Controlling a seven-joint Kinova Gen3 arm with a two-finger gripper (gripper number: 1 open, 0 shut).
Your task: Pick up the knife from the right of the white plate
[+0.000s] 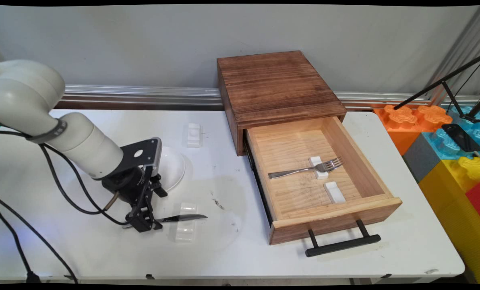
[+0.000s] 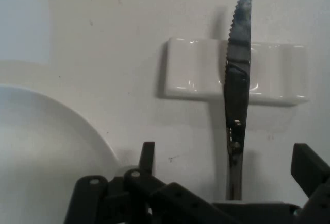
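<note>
The gripper point(image 1: 145, 221) sits low over the table point(image 1: 103, 249) in the lower left of the main view, at the handle end of a knife point(image 1: 181, 218). In the hand view the fingers point(image 2: 148, 157) stand spread to either side of the knife point(image 2: 238, 105) handle, with a gap visible on both sides; the tool is released and grips nothing. The knife lies flat, blade pointing toward the frame's right in the main view, resting across a white cutlery rest point(image 1: 186, 227).

Just above the gripper in the main view lies a white plate point(image 1: 174, 167), partly hidden by the arm. A second white rest point(image 1: 194, 135) stands further up the frame, well apart from the knife.

At centre right, a wooden drawer box point(image 1: 276, 90) has its drawer point(image 1: 344, 141) pulled fully open. Inside, a fork point(image 1: 304, 170) lies with its neck on a small white rest point(image 1: 317, 166); beside it, toward the drawer front, another white rest point(image 1: 334, 191) is unoccupied.

Status as shown: the knife is on the table, outside the drawer, not lifted and not gripped. The fork is already in the drawer.
</note>
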